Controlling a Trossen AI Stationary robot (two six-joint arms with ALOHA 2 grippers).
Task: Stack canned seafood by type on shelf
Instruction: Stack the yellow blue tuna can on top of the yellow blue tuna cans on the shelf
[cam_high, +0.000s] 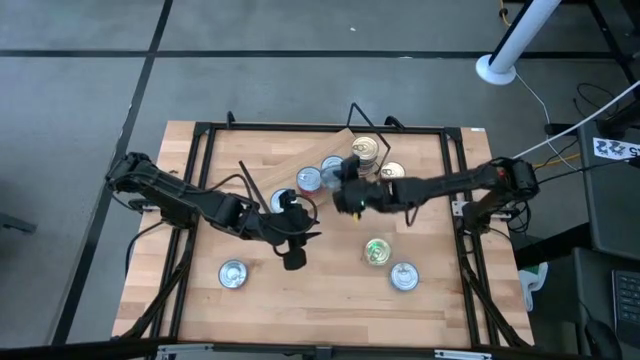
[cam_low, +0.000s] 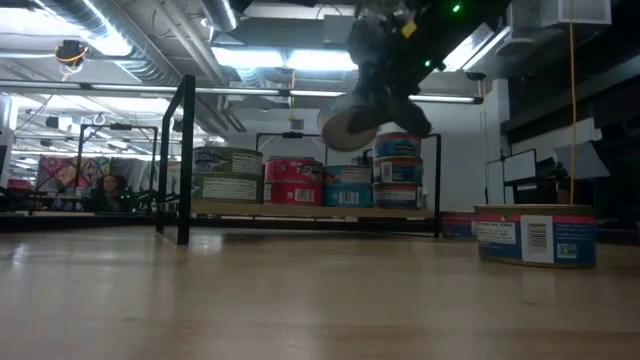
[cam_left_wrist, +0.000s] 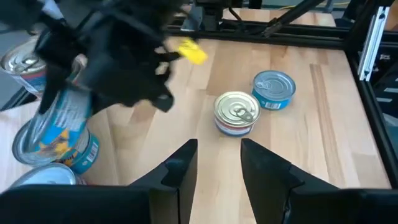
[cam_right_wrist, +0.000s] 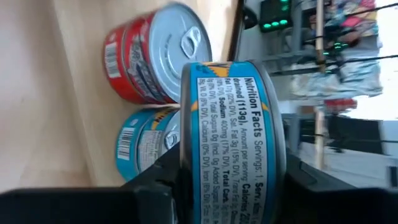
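I am holding a flat round tin with a blue paper label in my right hand, fingers clamped on its two flat faces, so that in the right wrist view the printed nutrition panel on its edge is facing me. In the low view the tin is hanging tilted in the air above the shelf, not touching the cans below it. From overhead that hand is sitting at about 12 o'clock of the pale wooden surface, over the near edge of the light wood shelf with thin black wire ends.

On the shelf I am seeing a row of cans in the low view: two stacked green-and-cream labelled tins at the 9 o'clock end, two stacked red-labelled tins beside them, two stacked blue-labelled tins next, and a three-high stack of blue-labelled tins at the 3 o'clock end. The held tin is hovering above the blue pair in the row.

My left hand is waiting near the middle of the surface with its two dark fingers standing apart and nothing between them.

Loose tins are lying on the surface: a silver-lidded one at 8 o'clock, a gold-lidded one at 5 o'clock, and another silver-lidded one just beside it.
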